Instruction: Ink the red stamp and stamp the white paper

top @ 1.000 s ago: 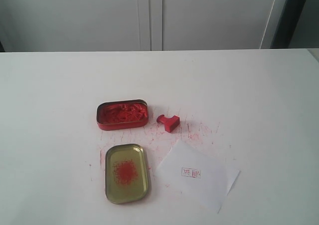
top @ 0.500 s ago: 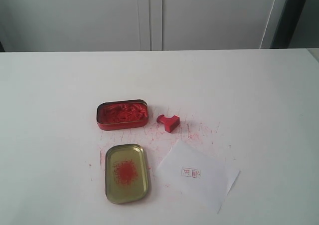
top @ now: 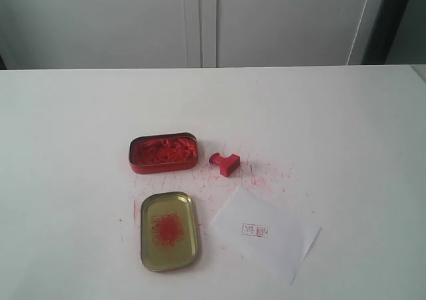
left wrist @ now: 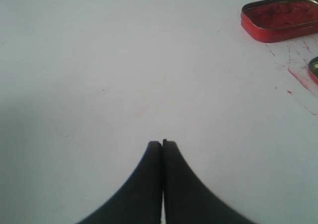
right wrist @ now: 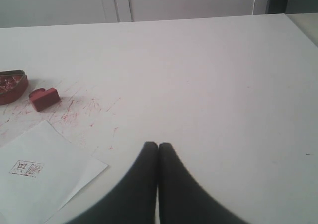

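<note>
The small red stamp lies on its side on the white table, just right of the red ink tin. The white paper lies in front of it and bears one small red rectangular mark. Neither arm shows in the exterior view. My left gripper is shut on nothing, above bare table well away from the tin. My right gripper is shut and empty too, beside the paper's corner.
A gold tin lid with a red smudge lies left of the paper; only its edge shows in the left wrist view. Red ink flecks dot the table around the stamp. White cabinet doors stand behind the table.
</note>
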Controlling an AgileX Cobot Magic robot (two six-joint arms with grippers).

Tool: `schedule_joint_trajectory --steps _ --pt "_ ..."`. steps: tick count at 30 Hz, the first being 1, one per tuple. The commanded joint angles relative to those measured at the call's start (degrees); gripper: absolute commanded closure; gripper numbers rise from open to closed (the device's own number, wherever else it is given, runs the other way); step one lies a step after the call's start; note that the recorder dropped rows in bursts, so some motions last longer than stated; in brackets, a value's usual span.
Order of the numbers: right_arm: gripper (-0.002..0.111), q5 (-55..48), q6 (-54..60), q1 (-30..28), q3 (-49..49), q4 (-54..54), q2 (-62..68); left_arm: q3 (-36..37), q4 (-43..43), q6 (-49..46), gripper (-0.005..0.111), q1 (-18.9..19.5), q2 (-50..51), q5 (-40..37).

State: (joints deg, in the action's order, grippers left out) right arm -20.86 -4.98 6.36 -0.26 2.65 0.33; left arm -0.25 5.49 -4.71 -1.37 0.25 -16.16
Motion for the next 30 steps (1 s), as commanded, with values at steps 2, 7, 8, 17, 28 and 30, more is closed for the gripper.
schedule_joint_trajectory --steps 2,7,8,17,28,30 --pt "0.108 0.85 -0.22 -0.35 0.26 0.09 -0.33 0.25 -2.36 3.93 0.107 0.24 -0.25 0.29" --pt "0.108 0.85 -0.22 -0.35 0.26 0.09 -0.33 0.25 -3.73 6.59 0.107 0.24 -0.25 0.29" --pt "0.108 0.85 -0.22 -0.35 0.26 0.09 -0.33 0.25 -3.82 6.72 0.107 0.24 -0.25 0.29" --pt "0.108 0.85 -0.22 -0.35 0.26 0.09 -0.33 0.25 -3.82 6.22 0.107 0.24 -0.25 0.29" --pt "0.108 0.85 -0.22 -0.35 0.26 0.09 -0.33 0.25 -3.82 6.23 0.107 0.24 -0.25 0.29" --pt "0.108 0.85 -0.22 -0.35 0.26 0.09 -0.33 0.25 -3.82 6.23 0.107 0.24 -0.25 0.29"
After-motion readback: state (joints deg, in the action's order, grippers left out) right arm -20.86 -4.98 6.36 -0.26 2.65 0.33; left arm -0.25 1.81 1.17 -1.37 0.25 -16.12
